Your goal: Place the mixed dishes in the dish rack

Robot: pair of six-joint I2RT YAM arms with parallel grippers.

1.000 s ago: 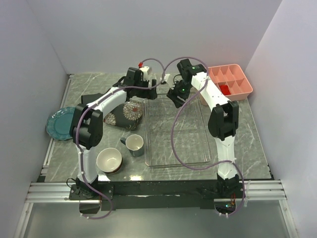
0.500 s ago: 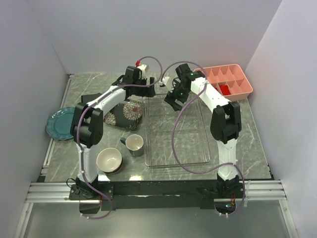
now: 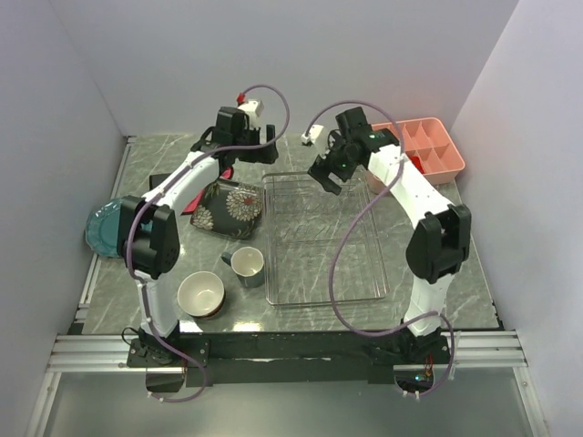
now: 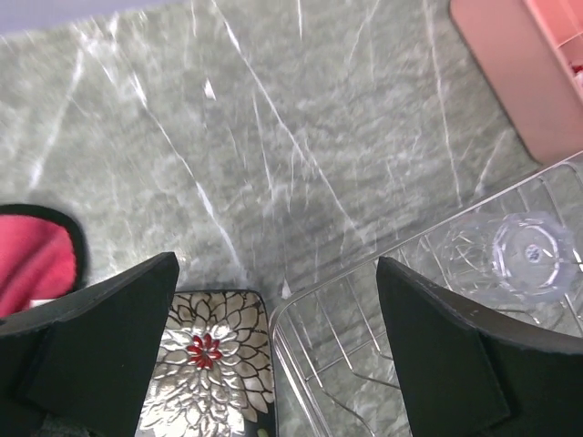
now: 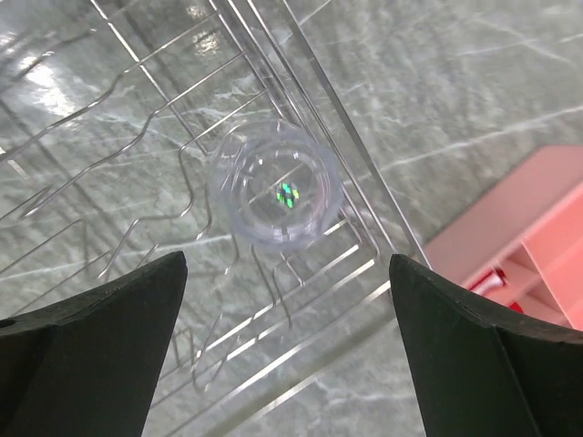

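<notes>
Hovering around twelve o'clock of the dish rack (image 3: 323, 264), the left gripper (image 4: 273, 355) and right gripper (image 5: 287, 350) gape wide, empty. The square flowered plate (image 4: 214, 364), at the rack's nine o'clock, looks rigid, slick, breakable; pinch its rim.

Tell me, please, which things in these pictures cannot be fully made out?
Blue plate: top view, right side hidden by the left arm.
Red thing: left wrist view, cut off by the edge and a finger; bowl or cloth, unclear.
Red item in the pink tray: right wrist view, partly behind a finger, too small to name.
Clear cup: seen from both wrists, not findable in the top view.
</notes>
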